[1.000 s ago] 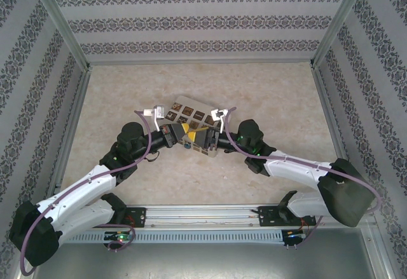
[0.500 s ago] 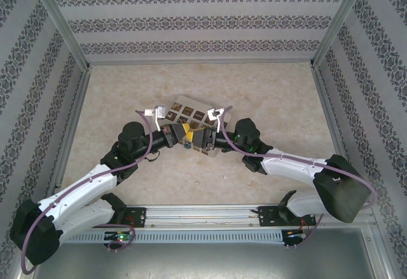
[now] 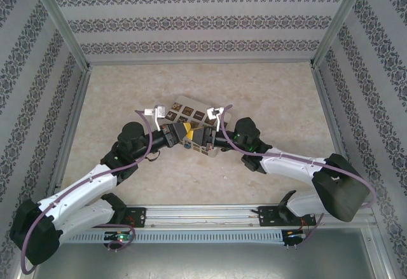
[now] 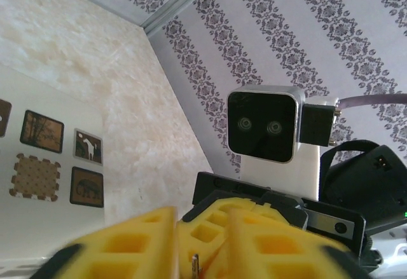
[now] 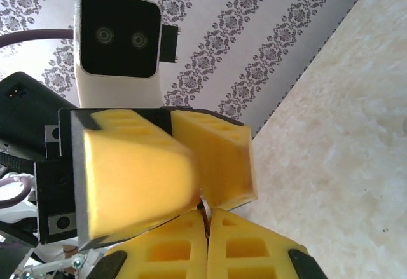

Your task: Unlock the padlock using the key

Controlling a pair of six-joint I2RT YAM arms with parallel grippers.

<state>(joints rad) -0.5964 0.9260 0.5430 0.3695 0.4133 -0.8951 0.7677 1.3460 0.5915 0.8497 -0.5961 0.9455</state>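
The left end effector met the right end effector tip to tip over the middle of the table, at the near edge of the cream box. In the left wrist view its yellow fingers were opening around a thin metal sliver. Whether that was the key's blade or the padlock's shackle could not be told. In the right wrist view the right end effector's own fingers were pressed almost together along a fine seam, and whatever they pinched was hidden. From above, a small blue speck, most likely a printed dot on the box, sat just below the two tips. The key could not be picked out on its own.

The step in hand looked like passing the thin metal piece from the left end effector to the right. To do it well, the right arm should stay rigid while the other makes only small corrections. Later, at the lock, the blade should be lined up with the slot before any push, and the push should go straight along the blade. The turn should come from wrist roll alone, about the key's own axis. If it met resistance, easing back and re-aligning would be safer than pressing harder. Parts this small could swivel or slip out of the soft pads.
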